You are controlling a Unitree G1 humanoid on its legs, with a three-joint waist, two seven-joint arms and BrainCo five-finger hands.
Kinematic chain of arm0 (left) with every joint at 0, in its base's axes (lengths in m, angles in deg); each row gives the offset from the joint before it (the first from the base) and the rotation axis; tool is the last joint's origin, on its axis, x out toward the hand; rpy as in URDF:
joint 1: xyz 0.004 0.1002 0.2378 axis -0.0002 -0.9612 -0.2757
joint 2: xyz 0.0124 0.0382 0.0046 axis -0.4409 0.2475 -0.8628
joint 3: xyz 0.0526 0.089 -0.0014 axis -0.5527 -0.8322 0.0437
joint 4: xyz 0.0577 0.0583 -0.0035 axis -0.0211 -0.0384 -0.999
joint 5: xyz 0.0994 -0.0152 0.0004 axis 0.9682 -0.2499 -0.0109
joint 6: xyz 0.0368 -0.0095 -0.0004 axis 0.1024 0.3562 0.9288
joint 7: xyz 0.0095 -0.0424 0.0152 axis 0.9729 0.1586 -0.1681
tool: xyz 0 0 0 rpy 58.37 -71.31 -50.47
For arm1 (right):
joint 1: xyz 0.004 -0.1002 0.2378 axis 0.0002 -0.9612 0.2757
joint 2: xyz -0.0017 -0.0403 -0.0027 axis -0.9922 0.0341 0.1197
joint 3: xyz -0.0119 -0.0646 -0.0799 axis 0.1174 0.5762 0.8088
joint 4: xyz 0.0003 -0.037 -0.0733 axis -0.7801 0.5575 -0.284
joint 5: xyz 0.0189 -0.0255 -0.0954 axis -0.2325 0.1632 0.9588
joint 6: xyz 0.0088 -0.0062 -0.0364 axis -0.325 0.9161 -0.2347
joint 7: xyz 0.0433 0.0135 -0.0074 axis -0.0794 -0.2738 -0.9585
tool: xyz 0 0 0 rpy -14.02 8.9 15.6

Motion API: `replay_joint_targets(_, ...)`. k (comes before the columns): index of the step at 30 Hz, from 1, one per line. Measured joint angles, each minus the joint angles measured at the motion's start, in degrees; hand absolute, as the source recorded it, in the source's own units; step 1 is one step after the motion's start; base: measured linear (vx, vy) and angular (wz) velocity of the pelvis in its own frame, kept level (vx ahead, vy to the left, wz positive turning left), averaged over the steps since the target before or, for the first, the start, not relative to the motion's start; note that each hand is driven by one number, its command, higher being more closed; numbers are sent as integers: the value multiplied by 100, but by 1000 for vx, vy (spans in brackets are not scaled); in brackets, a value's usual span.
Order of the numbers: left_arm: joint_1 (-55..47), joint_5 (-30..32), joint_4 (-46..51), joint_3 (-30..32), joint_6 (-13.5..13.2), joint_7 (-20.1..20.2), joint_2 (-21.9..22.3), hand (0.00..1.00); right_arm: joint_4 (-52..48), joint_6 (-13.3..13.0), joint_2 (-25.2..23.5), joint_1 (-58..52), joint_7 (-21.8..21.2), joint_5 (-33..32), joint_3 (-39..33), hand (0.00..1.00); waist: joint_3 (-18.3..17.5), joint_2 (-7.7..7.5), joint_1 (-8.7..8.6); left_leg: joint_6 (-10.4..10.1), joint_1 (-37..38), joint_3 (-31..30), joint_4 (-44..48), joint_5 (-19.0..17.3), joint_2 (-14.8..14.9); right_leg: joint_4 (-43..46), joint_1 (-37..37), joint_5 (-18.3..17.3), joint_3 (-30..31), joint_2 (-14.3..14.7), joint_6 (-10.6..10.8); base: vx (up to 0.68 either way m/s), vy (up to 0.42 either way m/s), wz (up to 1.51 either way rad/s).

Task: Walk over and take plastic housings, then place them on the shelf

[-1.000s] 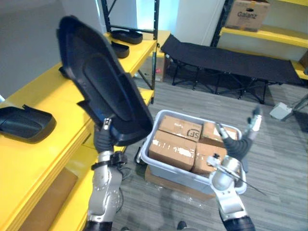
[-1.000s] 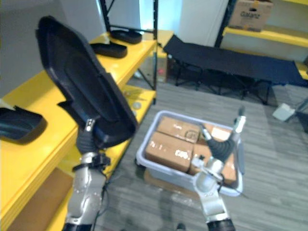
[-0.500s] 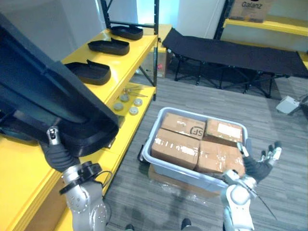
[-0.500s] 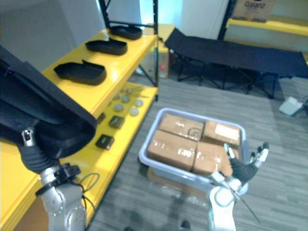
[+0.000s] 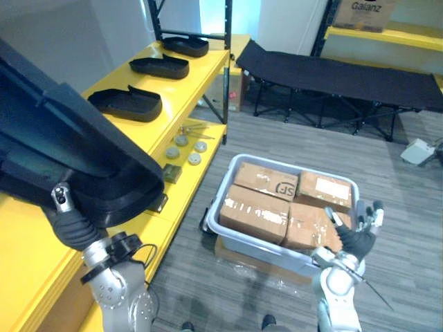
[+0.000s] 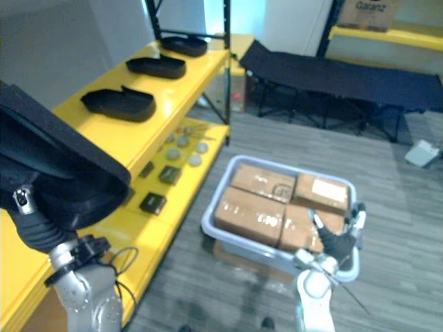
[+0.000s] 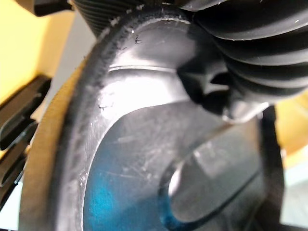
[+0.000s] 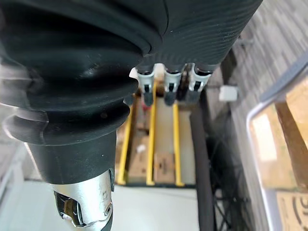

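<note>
L hand (image 5: 73,225) thumb pinches housing (image 5: 76,152) above shelf (image 5: 205,69); lower flat, clear of shelf's other housings (image 5: 126,102). R hand (image 5: 360,234) splayed, empty.

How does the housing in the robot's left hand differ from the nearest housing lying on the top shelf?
The held housing is gripped at its rim by the left hand and tilted in the air; the shelf housing lies flat on the yellow shelf, untouched. The held housing is near the camera; the shelf housing sits farther along. Both are dark plastic.
</note>
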Motion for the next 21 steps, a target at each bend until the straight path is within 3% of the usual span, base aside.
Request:
replay_joint_targets(13,-190,465,371,266,-4,-405,16,100,110,-16,110,142,-442,-124,488,0,-8,47,117,31,-324,-549,35,56,-66,-77,89,0,-614,-45,0,3,-3,22)
replay_joint_targets(21,-333,754,370,707,-10,-793,82,100,446,-124,143,761,-727,-227,963,0,23,97,460,67,-553,-1139,270,53,-202,-111,372,-41,-1291,-126,39,-22,4,39)
